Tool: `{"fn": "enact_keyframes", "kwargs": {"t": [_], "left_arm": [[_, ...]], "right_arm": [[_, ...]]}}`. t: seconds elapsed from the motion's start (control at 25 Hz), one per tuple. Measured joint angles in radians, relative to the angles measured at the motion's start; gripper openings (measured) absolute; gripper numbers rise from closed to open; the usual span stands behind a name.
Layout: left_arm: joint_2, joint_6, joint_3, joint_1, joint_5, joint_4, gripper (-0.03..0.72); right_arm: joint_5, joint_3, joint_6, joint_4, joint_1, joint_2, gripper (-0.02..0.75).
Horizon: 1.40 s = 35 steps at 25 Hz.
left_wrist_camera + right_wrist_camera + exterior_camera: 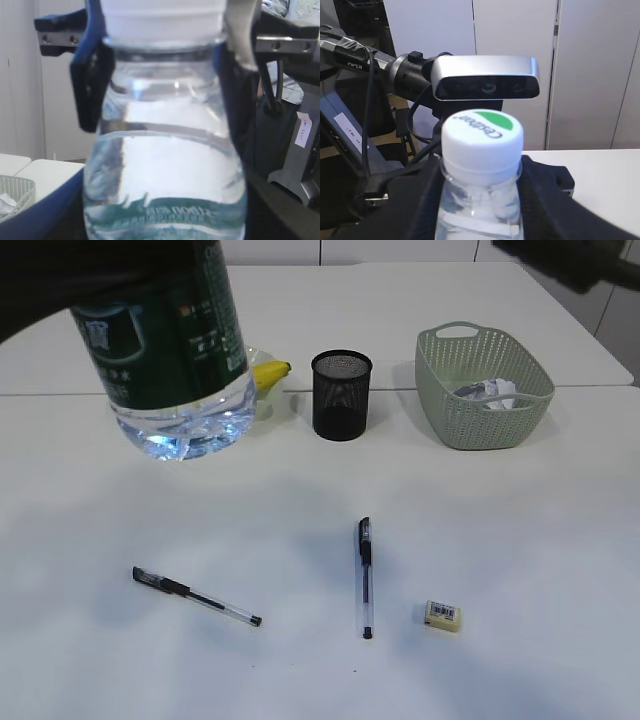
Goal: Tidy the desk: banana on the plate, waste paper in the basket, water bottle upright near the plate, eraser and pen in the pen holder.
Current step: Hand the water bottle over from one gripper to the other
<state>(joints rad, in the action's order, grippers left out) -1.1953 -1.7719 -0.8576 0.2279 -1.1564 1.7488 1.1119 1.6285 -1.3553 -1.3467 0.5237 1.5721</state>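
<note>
The water bottle (175, 350), clear with a green label and white cap, hangs upright high over the table's back left. My left gripper (165, 212) is closing on its body (165, 175). My right gripper (480, 200) is shut on the neck under the cap (482, 137), and its fingers (92, 85) show beside the cap in the left wrist view. The banana (270, 373) lies on the plate (264, 405), mostly hidden behind the bottle. Waste paper (490, 393) lies in the green basket (440, 410). Two pens (196, 596) (365, 575) and the eraser (443, 615) lie on the near table. The black mesh pen holder (341, 395) stands at the back centre.
The right arm (590, 265) shows as a dark shape in the top right corner of the exterior view. The left wrist's camera (485, 85) faces me in the right wrist view. A seam between two tables (400, 391) runs behind the pen holder.
</note>
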Motion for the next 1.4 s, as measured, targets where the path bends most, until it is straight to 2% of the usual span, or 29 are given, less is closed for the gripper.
{"fn": "enact_keyframes", "kwargs": {"t": [0.84, 1.4], "left_arm": [[0.000, 0.000, -0.012, 0.000, 0.009, -0.004, 0.452], [0.000, 0.000, -0.012, 0.000, 0.009, -0.004, 0.445]], "right_arm": [[0.000, 0.000, -0.005, 0.002, 0.000, 0.000, 0.312], [0.000, 0.000, -0.007, 0.002, 0.000, 0.000, 0.314]]}}
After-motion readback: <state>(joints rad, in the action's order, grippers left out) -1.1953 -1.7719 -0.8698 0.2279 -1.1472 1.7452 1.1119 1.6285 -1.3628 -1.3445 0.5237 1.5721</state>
